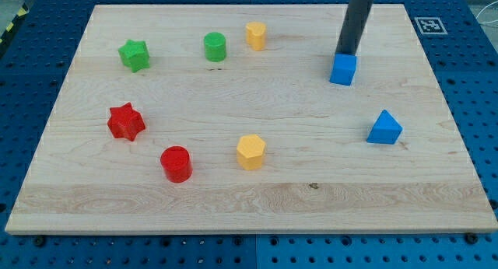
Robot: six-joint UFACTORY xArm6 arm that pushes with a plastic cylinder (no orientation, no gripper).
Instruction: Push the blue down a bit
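A wooden board holds eight blocks. My tip, a bare rod that grips nothing, touches the far edge of the blue cube, far right. Nearer, right of it, sits a blue triangular block, apart. Left: yellow, green, red pieces. The cube shows no long axis.

Single camera, raised, looks obliquely down across wooden board from near long edge at view's bottom. Medium distance: whole board in frame, blue perforated table around it, rod entering at view's top.
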